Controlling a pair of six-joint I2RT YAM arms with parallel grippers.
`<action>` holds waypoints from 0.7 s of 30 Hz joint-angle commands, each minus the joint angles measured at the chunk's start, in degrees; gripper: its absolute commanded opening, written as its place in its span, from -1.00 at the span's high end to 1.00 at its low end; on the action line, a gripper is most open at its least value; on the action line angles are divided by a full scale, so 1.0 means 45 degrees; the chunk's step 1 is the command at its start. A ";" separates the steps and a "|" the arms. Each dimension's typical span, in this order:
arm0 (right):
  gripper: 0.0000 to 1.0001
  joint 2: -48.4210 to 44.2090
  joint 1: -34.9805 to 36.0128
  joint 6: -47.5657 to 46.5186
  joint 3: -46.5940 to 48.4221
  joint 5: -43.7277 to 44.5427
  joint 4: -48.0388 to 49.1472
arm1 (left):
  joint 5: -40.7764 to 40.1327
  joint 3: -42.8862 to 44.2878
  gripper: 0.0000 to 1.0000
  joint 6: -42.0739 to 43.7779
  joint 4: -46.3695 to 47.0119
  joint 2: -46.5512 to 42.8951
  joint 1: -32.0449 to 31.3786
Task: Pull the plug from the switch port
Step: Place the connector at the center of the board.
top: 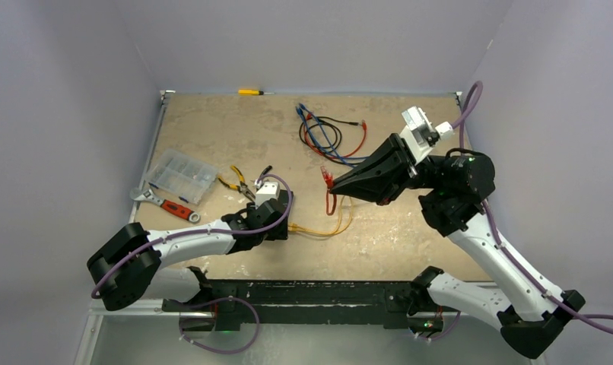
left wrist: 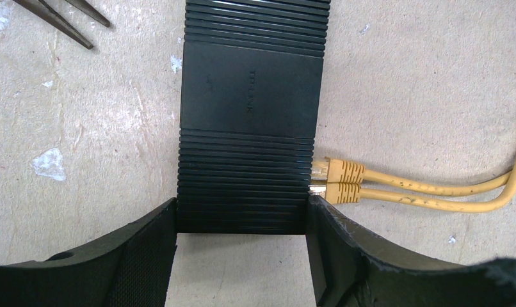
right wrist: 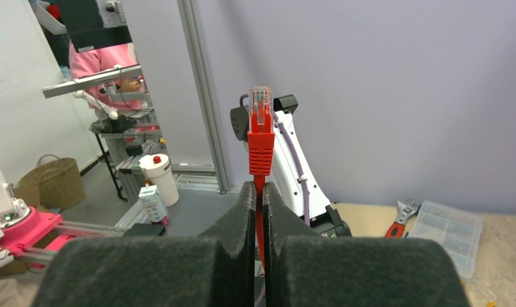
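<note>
Switch (left wrist: 249,109) clamped across its width in left end effector (left wrist: 242,220), long axis pointing away; right end effector (right wrist: 258,192) pinched on red plug (right wrist: 260,131), raised clear to its right.

The left arm (top: 193,242) and right arm (top: 482,242) pair white shells with black joint housings. Purple cables (top: 204,232) run along both, white camera blocks (top: 417,129) sit at the wrists, and the black fingers (left wrist: 140,265) carry finely textured pads.
</note>
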 commanded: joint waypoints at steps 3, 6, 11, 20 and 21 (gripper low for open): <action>1.00 -0.0519 -0.0018 -0.0271 0.0740 0.0885 -0.0215 | 0.0723 -0.0582 1.00 -0.0141 -0.1046 0.0696 -0.0123; 1.00 -0.0636 -0.0017 -0.1048 0.0922 0.2029 -0.1540 | 0.0725 -0.0597 1.00 -0.0146 -0.1028 0.0710 -0.0123; 1.00 0.0119 -0.0024 -0.1846 0.1433 0.3794 -0.4053 | 0.0723 -0.0569 1.00 -0.0130 -0.1005 0.0755 -0.0123; 1.00 0.1438 -0.0031 -0.2839 0.1240 0.6181 -0.6472 | 0.0684 -0.0589 1.00 -0.0161 -0.1062 0.0752 -0.0142; 1.00 0.1543 -0.0026 -0.2923 0.1203 0.6593 -0.6694 | 0.0684 -0.0574 1.00 -0.0159 -0.1050 0.0756 -0.0142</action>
